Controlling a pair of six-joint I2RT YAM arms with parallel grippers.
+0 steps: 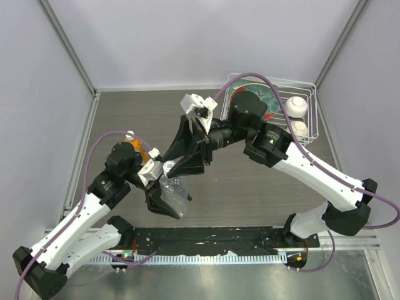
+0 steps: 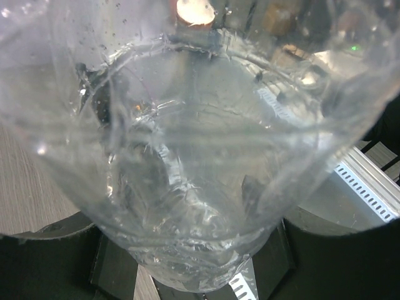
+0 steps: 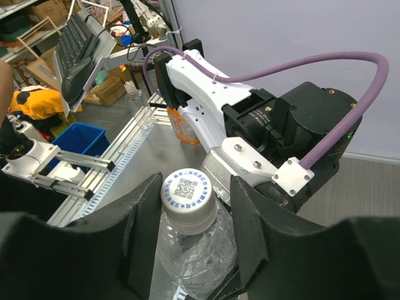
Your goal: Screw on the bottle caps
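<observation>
While the left gripper (image 1: pixel 161 195) is closed onto the body of the clear bottle (image 1: pixel 176 195), holding it near the front centre of the table (image 1: pixel 250 187), the right gripper (image 3: pixel 190 209) sits over the bottle's top end.

Left wrist view: crumpled clear plastic fills nearly the whole frame, with dark gripper parts at the lower corners. The jaws stand well apart, taken up by the bottle's width, and the hold looks firm.

Right wrist view: the white cap (image 3: pixel 187 192) (printed code square on its top face) sits on the bottle's neck between the two black fingers (image 3: pixel 134 219). The jaws are partly open, one on either side of the cap. A sliver of gap shows at one finger. The other is right at the cap's edge, and I cannot tell whether it touches. No clamped hold on the cap is visible. Whether the cap is threaded down or only resting, I cannot tell.

The orange bottle (image 1: pixel 139 149) stands on the table behind the left arm, apart from both grippers.

Far right corner: a wire basket (image 1: pixel 312 94) holds a red-and-teal plate (image 1: pixel 273 97) and two white cups or bowls.
</observation>
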